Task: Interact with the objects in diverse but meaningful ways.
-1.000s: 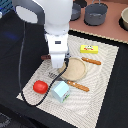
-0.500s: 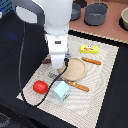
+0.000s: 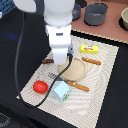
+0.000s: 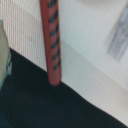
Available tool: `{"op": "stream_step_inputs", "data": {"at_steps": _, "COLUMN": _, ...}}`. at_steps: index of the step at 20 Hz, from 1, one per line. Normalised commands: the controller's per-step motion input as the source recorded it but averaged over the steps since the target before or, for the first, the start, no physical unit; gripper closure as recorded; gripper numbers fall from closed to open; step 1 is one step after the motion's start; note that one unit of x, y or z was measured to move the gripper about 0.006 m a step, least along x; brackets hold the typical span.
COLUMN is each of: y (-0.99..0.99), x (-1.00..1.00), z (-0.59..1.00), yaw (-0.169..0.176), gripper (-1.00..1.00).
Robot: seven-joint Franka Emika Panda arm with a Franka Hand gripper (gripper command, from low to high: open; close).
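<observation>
The stick (image 3: 48, 61), dark brown, lies at the left edge of the mat (image 3: 107, 75) in the exterior view, left of centre in the frame, mostly hidden behind the arm (image 3: 57, 25); only its end shows. In the wrist view the stick (image 4: 53, 40) appears reddish with dark stripes, running from the top of the frame down to the middle, its lower end reaching just past the mat's (image 4: 95, 45) edge over the dark table (image 4: 30, 95).

The gripper (image 3: 61, 59) hangs above the stick, just left of a tan plate (image 3: 75, 71). Its jaws are open.

The ball (image 3: 40, 87), red, sits on the mat at lower left of the exterior view. Just to its right stands the carton (image 3: 61, 91), pale blue, close to the plate's lower edge. The block (image 3: 89, 49), yellow, lies at upper right of the mat, well apart from the ball.

An orange-handled fork (image 3: 70, 82) lies below the plate, its tines toward the left, its handle running to the lower right. An orange-handled knife (image 3: 92, 61) lies just right of the plate, below the block.

Beyond the mat, at the top of the exterior view, stands a grey pot (image 3: 96, 14). A bowl (image 3: 124, 19) is cut off by the upper right corner.
</observation>
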Motion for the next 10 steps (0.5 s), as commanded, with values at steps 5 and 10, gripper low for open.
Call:
{"op": "stream_step_inputs", "data": {"at_steps": 5, "y": -0.47, "x": 0.00, "z": 0.25, "yaw": -0.176, "gripper": -1.00}}
{"op": "stream_step_inputs", "data": {"at_steps": 10, "y": -0.54, "x": 0.03, "z": 0.04, "yaw": -0.179, "gripper": -1.00}}
